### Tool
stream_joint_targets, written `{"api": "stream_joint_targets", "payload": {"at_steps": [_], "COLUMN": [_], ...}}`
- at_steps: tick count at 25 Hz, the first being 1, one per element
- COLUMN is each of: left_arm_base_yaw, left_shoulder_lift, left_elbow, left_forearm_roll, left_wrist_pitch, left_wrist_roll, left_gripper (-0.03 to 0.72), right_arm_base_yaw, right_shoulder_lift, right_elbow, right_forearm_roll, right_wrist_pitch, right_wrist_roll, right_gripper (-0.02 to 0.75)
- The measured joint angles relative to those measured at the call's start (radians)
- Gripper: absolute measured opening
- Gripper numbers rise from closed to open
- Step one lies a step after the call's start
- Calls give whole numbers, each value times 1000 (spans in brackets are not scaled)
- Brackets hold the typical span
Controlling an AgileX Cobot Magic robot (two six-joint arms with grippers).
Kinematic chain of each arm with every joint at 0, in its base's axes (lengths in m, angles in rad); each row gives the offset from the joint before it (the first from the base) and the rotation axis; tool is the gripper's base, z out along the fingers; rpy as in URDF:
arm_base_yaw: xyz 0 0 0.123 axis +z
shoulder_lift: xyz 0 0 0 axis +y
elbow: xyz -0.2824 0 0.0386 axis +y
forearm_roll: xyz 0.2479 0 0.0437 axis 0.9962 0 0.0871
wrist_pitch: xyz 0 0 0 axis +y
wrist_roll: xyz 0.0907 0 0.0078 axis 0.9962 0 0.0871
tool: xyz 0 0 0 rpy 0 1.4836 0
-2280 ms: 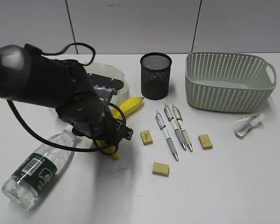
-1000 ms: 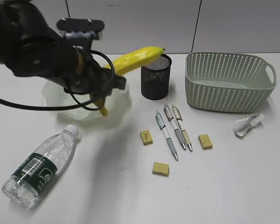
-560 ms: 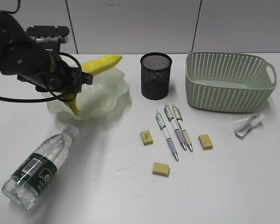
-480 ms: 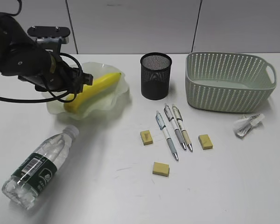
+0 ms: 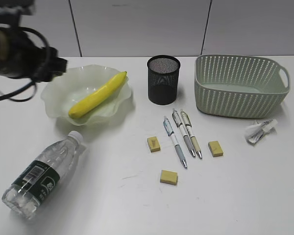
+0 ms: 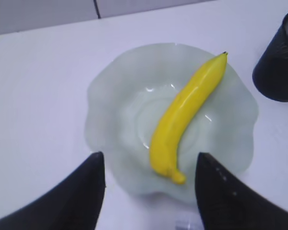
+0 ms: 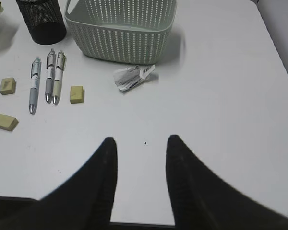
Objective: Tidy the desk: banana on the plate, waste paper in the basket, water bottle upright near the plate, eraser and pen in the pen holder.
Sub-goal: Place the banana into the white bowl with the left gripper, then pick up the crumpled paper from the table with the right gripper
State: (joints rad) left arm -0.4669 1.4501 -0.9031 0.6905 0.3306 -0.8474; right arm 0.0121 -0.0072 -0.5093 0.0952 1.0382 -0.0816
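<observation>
My left gripper (image 6: 149,184) hangs with its jaws spread and empty above the plate (image 6: 105,96), where the banana (image 6: 185,112) lies diagonally across the dish, while my right gripper (image 7: 141,165), also parted and empty, waits over bare desk (image 7: 221,120).

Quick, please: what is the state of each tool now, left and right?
Left tool: open, empty, above the plate holding the banana.
Right tool: open, empty, over the desk.
</observation>
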Motion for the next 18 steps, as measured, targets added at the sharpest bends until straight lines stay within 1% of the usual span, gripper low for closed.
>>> {"api": "stream_joint_targets", "payload": {"at_steps": [2, 4, 7, 9, 10, 12, 13, 16, 18], "left_arm_base_yaw": [-5, -21, -28, -29, -30, -30, -31, -31, -31], "left_shoulder_lift": [-209, -466, -839, -1013, -1095, -1229, -1275, -1397, -1445], "left_elbow": [120, 204, 246, 249, 252, 256, 260, 290, 320], "left_forearm_roll": [-1, -38, -210, -354, -417, -491, -508, -530, -541], "left_wrist_pitch": [39, 130, 386, 535, 602, 702, 741, 798, 803], "left_wrist_roll": [44, 133, 355, 480, 522, 568, 586, 608, 614], "left_gripper": [433, 414, 405, 403, 403, 402, 402, 402, 402], "right_arm_base_yaw": [0, 0, 0, 0, 0, 0, 0, 0, 0], "right_shoulder_lift": [0, 0, 0, 0, 0, 0, 0, 0, 0], "right_elbow": [0, 0, 0, 0, 0, 0, 0, 0, 0], "right_forearm_roll": [0, 0, 0, 3, 3, 9, 16, 42, 54], "right_wrist_pitch": [0, 0, 0, 0, 0, 0, 0, 0, 0], "right_wrist_roll": [0, 0, 0, 0, 0, 0, 0, 0, 0], "right_gripper": [288, 288, 288, 288, 288, 288, 288, 288, 288]}}
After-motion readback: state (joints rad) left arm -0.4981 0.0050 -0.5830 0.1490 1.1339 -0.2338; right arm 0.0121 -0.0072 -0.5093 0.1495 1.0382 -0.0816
